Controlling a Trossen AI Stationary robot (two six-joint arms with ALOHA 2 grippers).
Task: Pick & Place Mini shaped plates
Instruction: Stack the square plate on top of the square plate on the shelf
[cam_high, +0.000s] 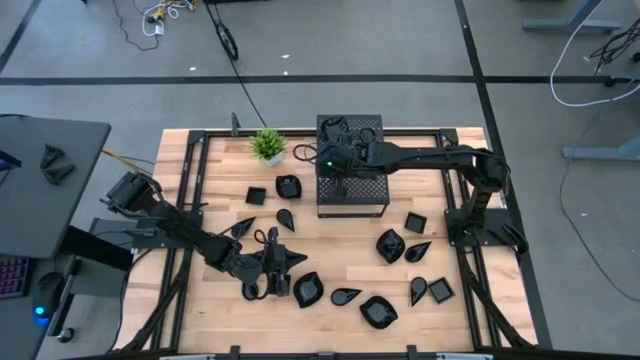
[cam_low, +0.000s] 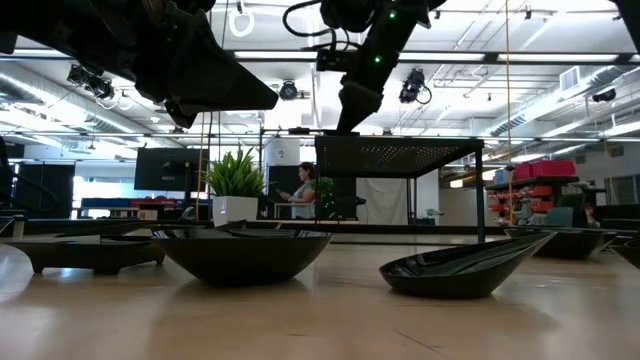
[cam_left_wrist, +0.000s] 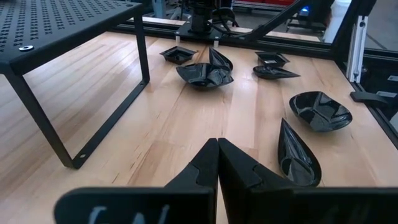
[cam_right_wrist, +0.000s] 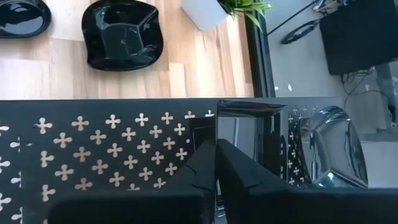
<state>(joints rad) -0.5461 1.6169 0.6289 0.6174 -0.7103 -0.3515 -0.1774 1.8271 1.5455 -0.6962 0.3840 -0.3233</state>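
R gripper sits closed and empty over the perforated black metal box, L gripper also closed, low over the wood table, w/ nearest glossy black teardrop mini plate just beside it, long axis roughly along fingers.

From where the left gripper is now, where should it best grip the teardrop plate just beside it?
Probably the raised rim of the teardrop plate along one long side, coming down from above. It lies flat, open side up, so only the rim offers an edge. The left gripper would need to open first.
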